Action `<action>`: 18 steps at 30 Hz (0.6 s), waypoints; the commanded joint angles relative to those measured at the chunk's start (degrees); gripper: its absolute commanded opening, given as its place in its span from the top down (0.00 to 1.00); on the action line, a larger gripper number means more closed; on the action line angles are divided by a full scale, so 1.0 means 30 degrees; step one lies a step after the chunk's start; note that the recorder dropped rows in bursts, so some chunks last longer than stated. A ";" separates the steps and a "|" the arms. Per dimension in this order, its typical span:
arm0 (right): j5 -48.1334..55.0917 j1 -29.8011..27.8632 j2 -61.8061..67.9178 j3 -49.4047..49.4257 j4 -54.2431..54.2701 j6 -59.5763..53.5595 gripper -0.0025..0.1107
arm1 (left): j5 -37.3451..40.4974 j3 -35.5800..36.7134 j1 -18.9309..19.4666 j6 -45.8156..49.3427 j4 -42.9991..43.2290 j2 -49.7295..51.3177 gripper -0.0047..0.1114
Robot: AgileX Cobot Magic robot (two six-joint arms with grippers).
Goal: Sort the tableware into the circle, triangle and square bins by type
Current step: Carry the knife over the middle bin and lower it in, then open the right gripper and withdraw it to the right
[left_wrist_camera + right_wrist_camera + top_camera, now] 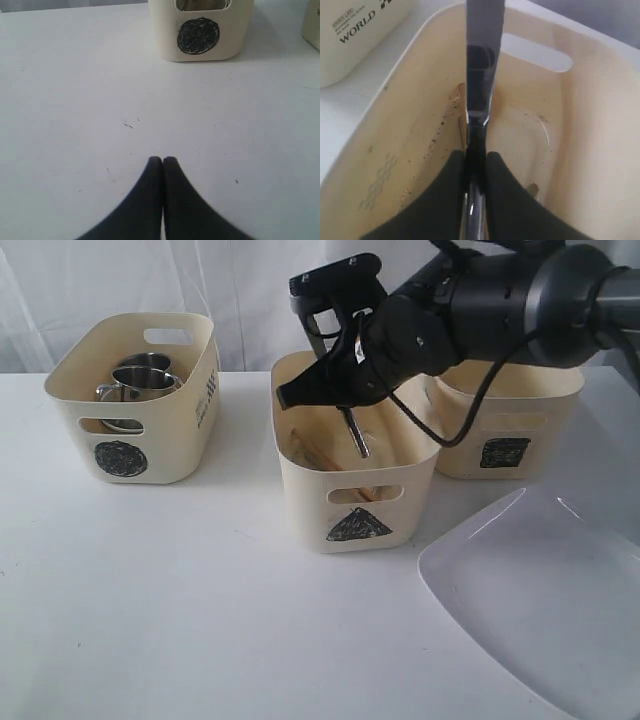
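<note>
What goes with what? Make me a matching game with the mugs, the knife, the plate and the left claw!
Things:
1. mugs
2. knife
3. plate
4. left claw

Places or states:
A. lying on the table
B. inside the circle bin
C. shut, holding nothing
D. held by the right claw over the triangle bin

Pairs: 1-B, 2-D, 3-A, 4-C

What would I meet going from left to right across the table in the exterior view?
Tub with the round mark, holding steel mugs → tub with the triangle mark → tub with the square mark.
</note>
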 commanded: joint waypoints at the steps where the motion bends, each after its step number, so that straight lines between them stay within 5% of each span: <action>1: -0.0486 -0.0152 0.0403 -0.0302 -0.0077 -0.0235 0.98 | 0.0049 0.0084 0.0077 -0.0002 -0.0210 -0.0074 0.96; 5: -0.0486 -0.0152 0.0411 -0.0302 -0.0046 -0.0235 0.98 | 0.0049 0.0084 0.0077 -0.0002 -0.0210 -0.0074 0.96; 12: 0.0155 -0.0152 0.0333 -0.0302 0.0079 -0.0235 0.79 | 0.0049 0.0084 0.0077 -0.0002 -0.0210 -0.0074 0.96; 18: 0.0155 -0.0152 -0.0315 -0.0302 0.0079 0.0285 0.79 | 0.0049 0.0084 0.0077 -0.0002 -0.0210 -0.0074 0.96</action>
